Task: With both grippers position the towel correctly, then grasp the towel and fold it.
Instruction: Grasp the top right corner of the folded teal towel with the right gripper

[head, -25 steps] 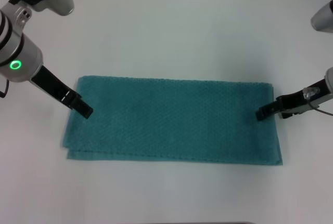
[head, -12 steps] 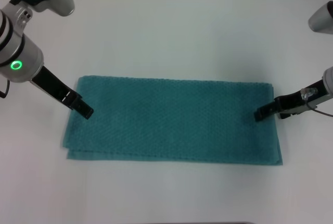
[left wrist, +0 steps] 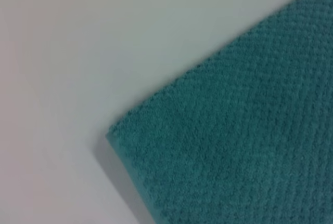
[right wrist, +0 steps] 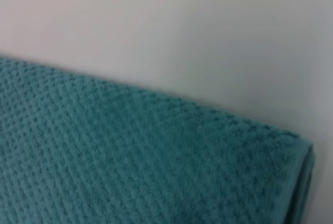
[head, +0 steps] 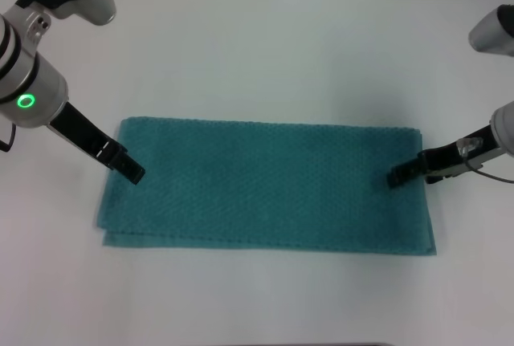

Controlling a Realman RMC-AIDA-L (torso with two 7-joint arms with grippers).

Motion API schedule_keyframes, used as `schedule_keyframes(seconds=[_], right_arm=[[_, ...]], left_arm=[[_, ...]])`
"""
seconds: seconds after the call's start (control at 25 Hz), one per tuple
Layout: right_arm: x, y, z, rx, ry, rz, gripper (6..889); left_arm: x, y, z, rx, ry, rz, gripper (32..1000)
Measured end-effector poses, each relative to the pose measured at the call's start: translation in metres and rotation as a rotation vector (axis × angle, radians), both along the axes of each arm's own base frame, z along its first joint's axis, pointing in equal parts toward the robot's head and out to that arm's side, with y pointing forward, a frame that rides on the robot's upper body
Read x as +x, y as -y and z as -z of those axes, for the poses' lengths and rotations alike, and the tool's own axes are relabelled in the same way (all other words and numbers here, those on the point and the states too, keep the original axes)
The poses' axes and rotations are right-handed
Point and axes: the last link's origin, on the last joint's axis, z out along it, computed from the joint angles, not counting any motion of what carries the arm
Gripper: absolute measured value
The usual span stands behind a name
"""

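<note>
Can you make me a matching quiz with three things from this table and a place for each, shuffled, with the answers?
Things:
1. towel
2. left gripper
3. right gripper

Places:
A. at the towel's right end
B. flat in the middle of the white table
C. at the towel's left end

Pairs: 1-B, 2-C, 3-A

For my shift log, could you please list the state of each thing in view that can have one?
towel: flat on the table, doubled in layers, lying lengthwise left to right.
left hand: tip at the towel's left short edge.
right hand: tip over the towel's right end.
</note>
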Motion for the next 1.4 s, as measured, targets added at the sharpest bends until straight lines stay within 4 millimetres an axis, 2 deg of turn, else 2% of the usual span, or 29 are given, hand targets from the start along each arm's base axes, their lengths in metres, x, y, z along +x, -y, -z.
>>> schedule_keyframes(seconds=[1.12,1.24,1.4], right_arm=[[-0.007,-0.002,0.011,-0.008,-0.004,-0.026,852],[-0.008,-0.002,0.012,-0.011,-0.004,-0.029,825],[-0.009,-0.002,0.012,-0.012,-0.004,-0.03,670]], left_arm=[[0.001,-0.001,0.001,0.002,0.003,-0.002,858],[0.001,-0.001,0.001,0.002,0.003,-0.001,858],[0.0,-0.001,0.002,-0.004,0.002,-0.01,858]])
